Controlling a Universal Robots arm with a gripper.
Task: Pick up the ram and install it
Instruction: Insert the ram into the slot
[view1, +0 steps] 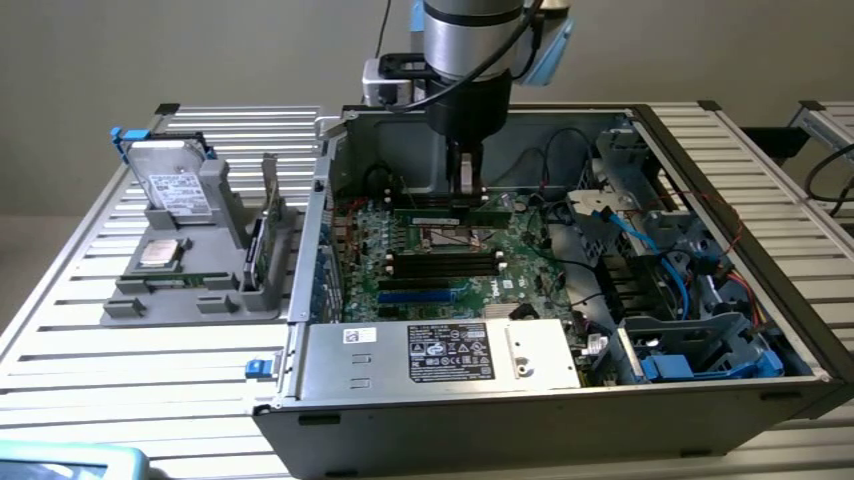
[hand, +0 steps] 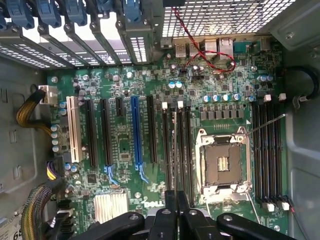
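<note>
Because a memory stick must enter its slot edge-first, the gripper (view1: 465, 192) reaches straight down into the open computer case (view1: 400, 415). Its fingers are pressed onto the ram (view1: 434, 214), pinching it near the middle so that it hangs level. In the exterior view the ram lies across the motherboard (view1: 427, 285) at twelve o'clock from the CPU socket (view1: 454, 238), low over the board. Whether it touches a slot I cannot tell. At nine o'clock from the case, a grey fixture (view1: 200, 295) props up a silver drive (view1: 174, 185).

From the wrist, the ram (hand: 174, 145) shows as a thin edge running out from the gripper (hand: 176, 196). It is lined up along the black memory slots (hand: 165, 145) just beside the CPU socket (hand: 222, 162), which I judge suits a straight press down.
</note>
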